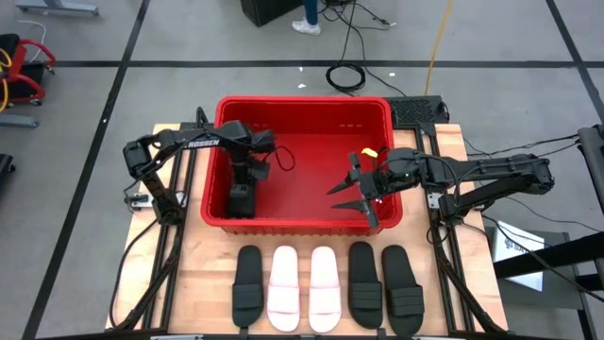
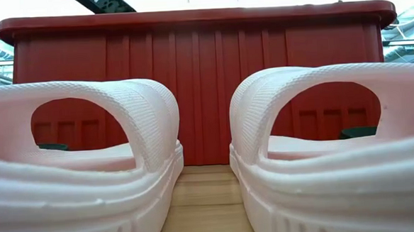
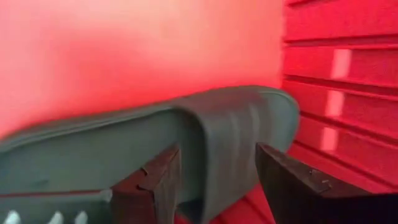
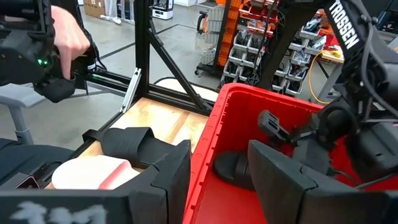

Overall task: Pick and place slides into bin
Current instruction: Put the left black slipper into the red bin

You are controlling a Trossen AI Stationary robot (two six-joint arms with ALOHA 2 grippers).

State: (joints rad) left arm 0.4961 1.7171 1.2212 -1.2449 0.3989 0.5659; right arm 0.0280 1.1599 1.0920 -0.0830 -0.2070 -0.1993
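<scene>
One black slide (image 3: pixel 186 143) lies on the floor of the red bin (image 1: pixel 302 102), near its left wall; it also shows in the right wrist view (image 4: pixel 233 168). My left gripper (image 1: pixel 241 194) points down into the bin's near left corner. It is open (image 3: pixel 217 162), with a finger on either side of the slide's strap (image 3: pixel 224 137); I cannot tell whether they touch it. My right gripper (image 1: pixel 363 189) is open and empty above the bin's right near part (image 4: pixel 219 155). Several slides lie in a row on the table in front of the bin: black (image 1: pixel 248 283), white (image 1: pixel 286 288), white (image 1: pixel 324 288), black (image 1: pixel 363 283), black (image 1: pixel 404 288).
The low view looks between the two white slides (image 2: pixel 81 158) (image 2: pixel 336 145) at the bin's near wall (image 2: pixel 199 95). Black frame rails run along the table's sides (image 1: pixel 175 236). A person's hand (image 4: pixel 68 37) holds a dark device beyond the table.
</scene>
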